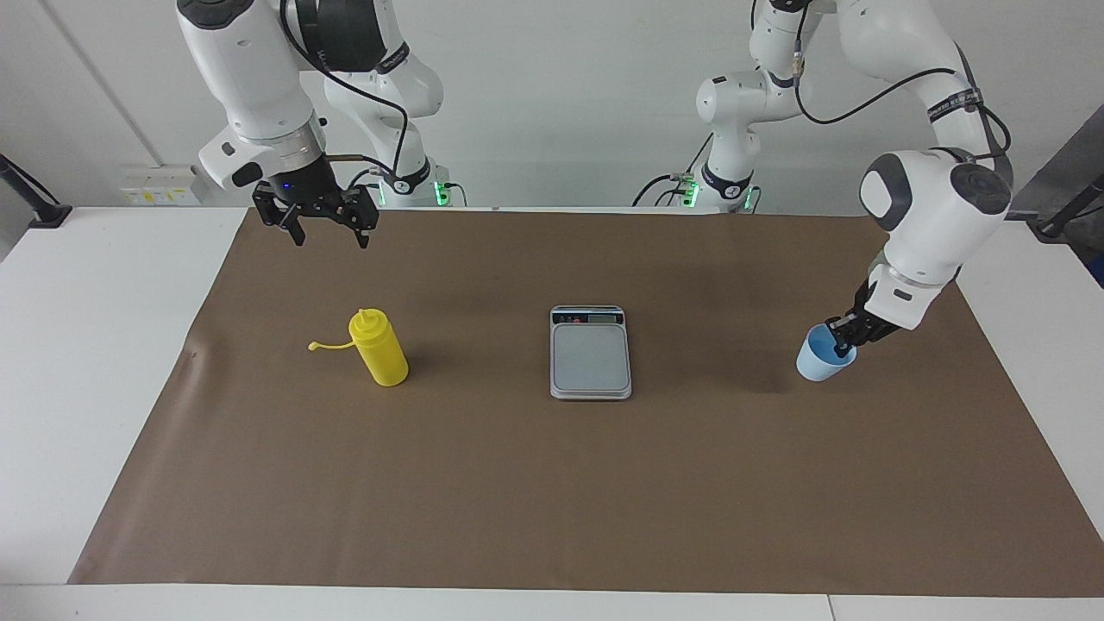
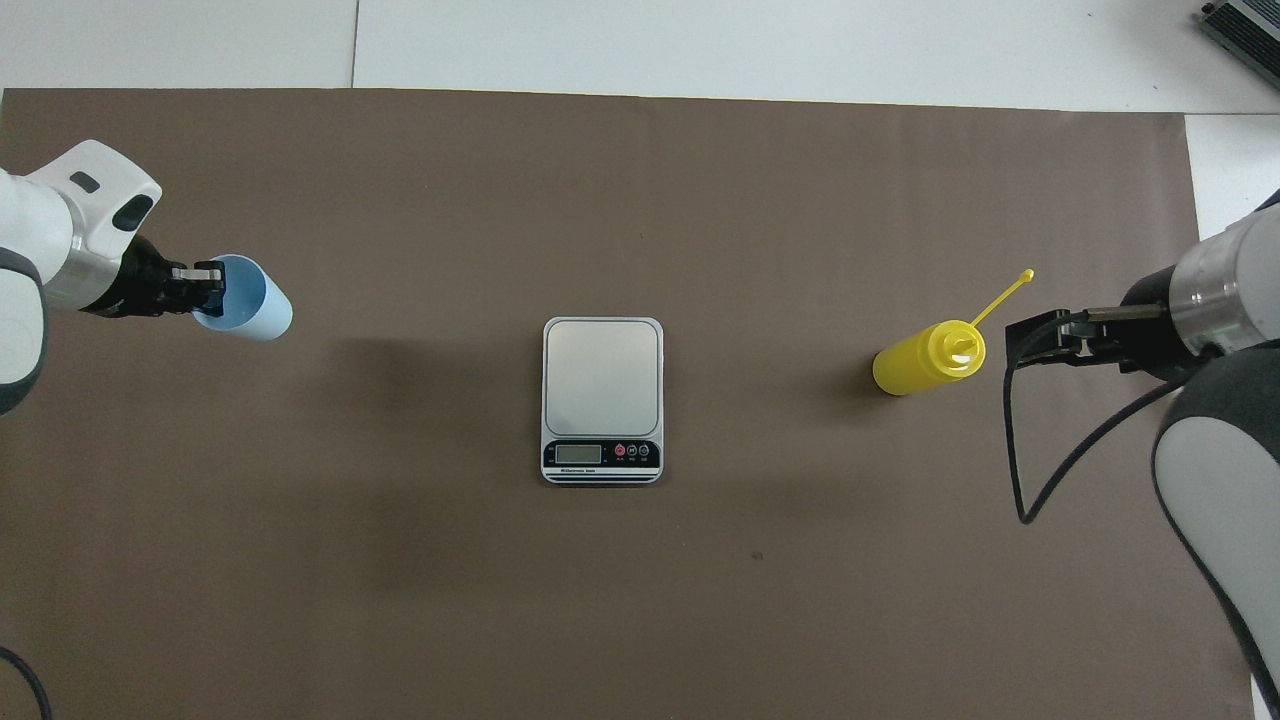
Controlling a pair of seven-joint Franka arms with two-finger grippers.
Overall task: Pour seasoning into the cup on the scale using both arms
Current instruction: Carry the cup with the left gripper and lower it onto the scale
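From the facing view I see my left gripper [image 1: 838, 344] pinching the cup [image 1: 824, 360] by its rim, raised above the brown mat [image 1: 552, 483] at the left arm's end. My right gripper [image 1: 329, 231] hangs open, waiting, over the mat near the yellow bottle [image 1: 378, 347]. The overhead view also shows the scale's [image 2: 602, 400] display; it crops both arms.

You have one yellow squeeze bottle [image 1: 379, 348] at nine o'clock in the facing view, one kitchen scale [image 1: 590, 353] at the centre, and one light-blue cup [image 1: 824, 358] at three o'clock — three loose items. You also have two white arms, each with one black gripper — two grippers — and one brown mat [image 1: 552, 492] under it all.
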